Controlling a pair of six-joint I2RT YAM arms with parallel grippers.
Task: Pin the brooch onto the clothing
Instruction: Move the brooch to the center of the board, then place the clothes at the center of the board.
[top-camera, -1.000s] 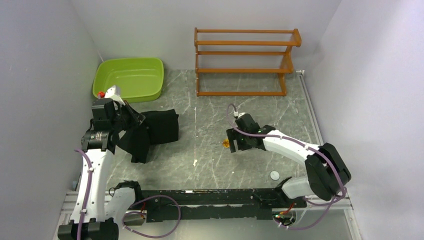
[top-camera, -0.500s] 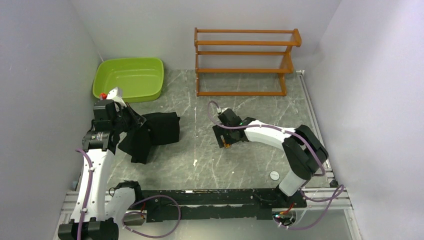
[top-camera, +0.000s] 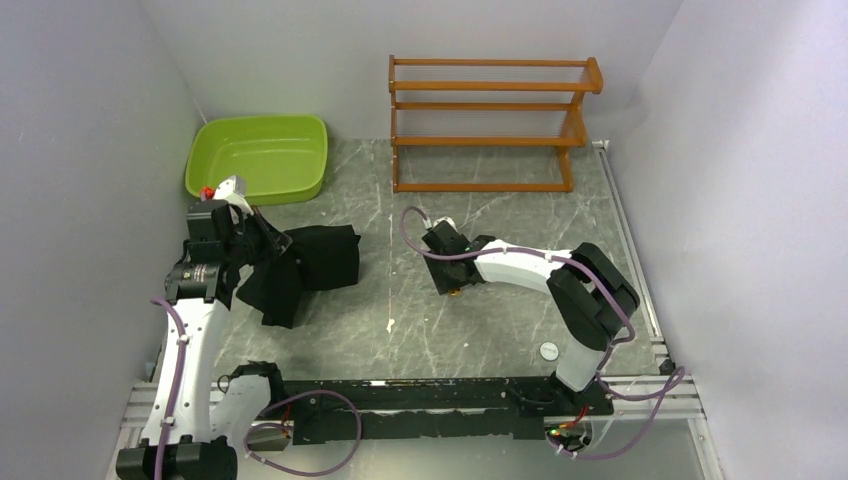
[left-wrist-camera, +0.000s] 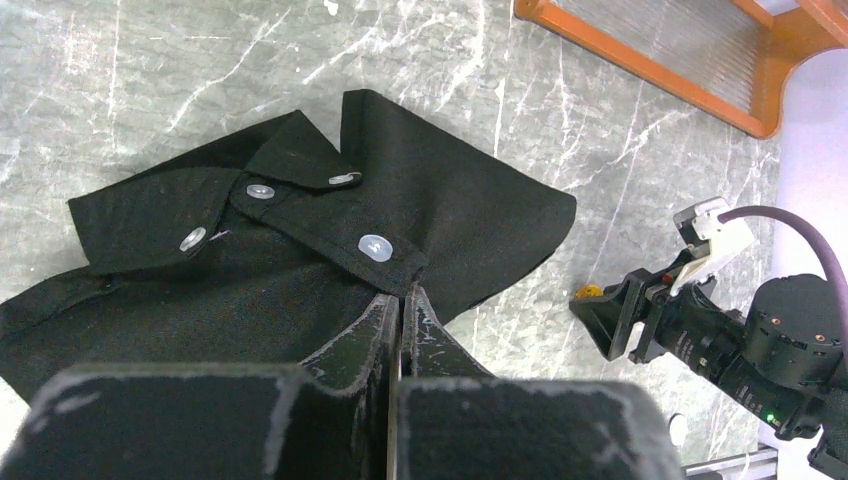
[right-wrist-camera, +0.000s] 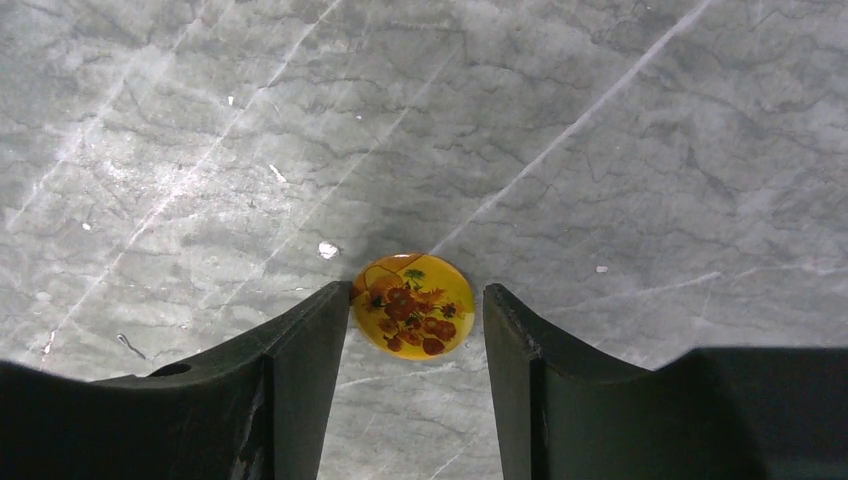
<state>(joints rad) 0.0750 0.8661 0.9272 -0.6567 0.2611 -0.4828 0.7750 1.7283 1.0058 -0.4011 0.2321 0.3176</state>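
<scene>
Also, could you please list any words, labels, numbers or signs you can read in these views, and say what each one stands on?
No text can be read in any view.
Brooch: a flower picture only, no lettering.
Shirt: no label in view; its buttons look plain.

We see the brooch (right-wrist-camera: 412, 318) lying flat and face up on the grey marble table (top-camera: 400, 330). It is a small, round, glossy badge, amber-yellow with a painted bunch of orange flowers. It sits near mid-table, well to the right of the shirt (left-wrist-camera: 300, 250). The shirt is black and bunched on the table's left side, with its collar and small pale buttons showing.
</scene>
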